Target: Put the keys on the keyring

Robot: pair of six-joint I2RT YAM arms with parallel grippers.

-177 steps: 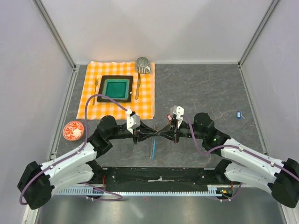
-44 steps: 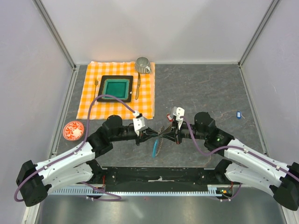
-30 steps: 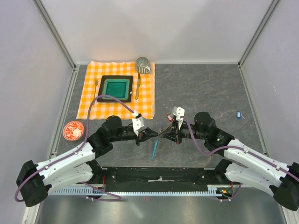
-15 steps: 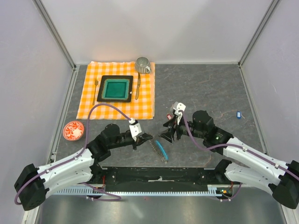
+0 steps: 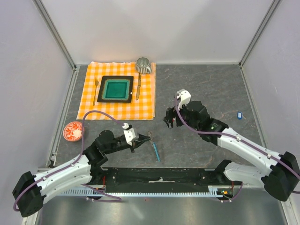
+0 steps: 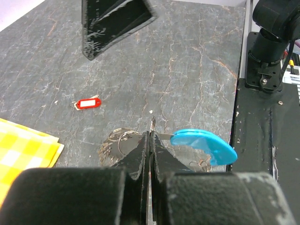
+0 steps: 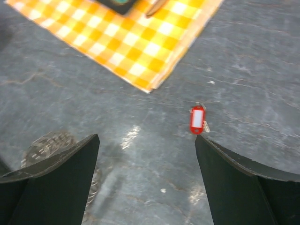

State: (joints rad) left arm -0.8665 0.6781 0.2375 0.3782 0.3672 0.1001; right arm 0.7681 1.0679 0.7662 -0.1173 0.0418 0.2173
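Looking down from overhead, we find the left tool (image 5: 142, 138) well above the worktop (image 5: 201, 89) near its front edge. The keyring (image 5: 150, 137) sits at its tip, and the ring's light-blue strip (image 5: 155, 151) trails toward the arm bases. The right tool (image 5: 168, 120) stands just beyond, and the blue key (image 5: 239, 114) lies well apart from both, close to the right wall. From the left wrist we see the jaws pressed together on what looks like the ring's thin wire. The dark coil (image 6: 117, 140) hangs in the air to one side and the strip juts out to the other. We judge this pinch is there to hold the floppy loop steady so a key can be threaded on. The red key (image 6: 88, 103) lies flat on the stone near the corner of the checked cloth (image 6: 23, 145), clear of the ring. From the right wrist the fingers stand wide apart with nothing between them. The red key lies on the worktop ahead, just inside the right-hand finger (image 7: 234, 183), and the coil shows faintly at the far left. We read that spread as readiness to come down over the red key. Neither key is on the ring yet.
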